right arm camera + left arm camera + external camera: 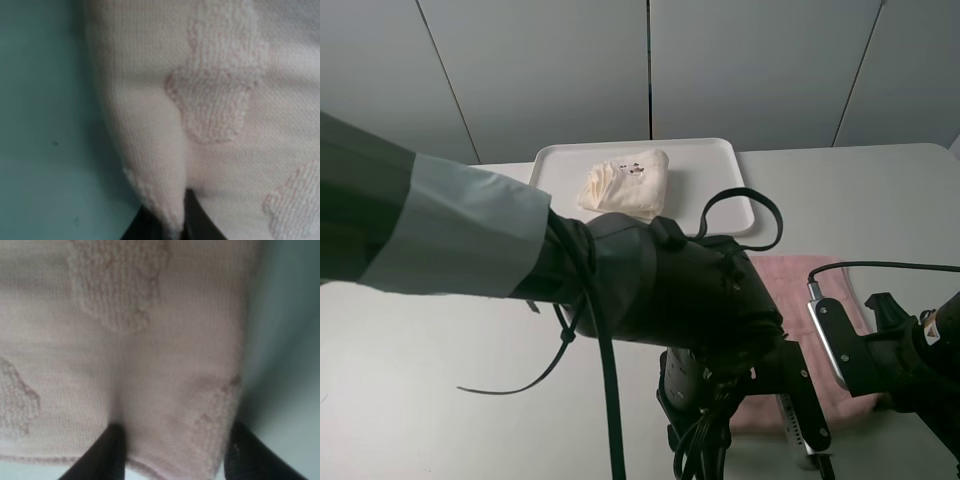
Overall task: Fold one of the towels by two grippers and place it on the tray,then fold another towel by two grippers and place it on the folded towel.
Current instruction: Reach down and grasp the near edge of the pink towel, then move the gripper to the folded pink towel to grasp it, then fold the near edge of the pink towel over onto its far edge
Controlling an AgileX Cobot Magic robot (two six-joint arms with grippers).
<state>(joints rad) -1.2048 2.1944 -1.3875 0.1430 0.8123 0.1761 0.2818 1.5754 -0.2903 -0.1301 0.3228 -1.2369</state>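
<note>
1. high view: the cream towel (625,183) is folded and sitting on the tray (720,148), so that half looks done. the pink towel (790,275) lies flat on the desk (420,380) just in front of the tray, mostly hidden under your left arm (650,280). you can't read either set of jaws from up here.
2. left wrist view: the pink towel (150,340) fills the frame, with bare desk (290,340) past its side edge. the left jaws stand apart over a corner, one fingertip (102,457) on the terry and the other by the edge. nothing looks pinched.
3. right wrist view: the right jaws are clamped on a small peak of the pink towel (225,100) right at its edge, with the cloth bunched up into them.
4. handling, my take: it's light, soft, floppy terry. it'll sag and drag rather than keep a shape, but it's grippy and you won't hurt it. grab the two corners of one edge, a good bite of hem in each, and lift them evenly. a thin pinch could slip out, and a lopsided lift would skew the fold.
</note>
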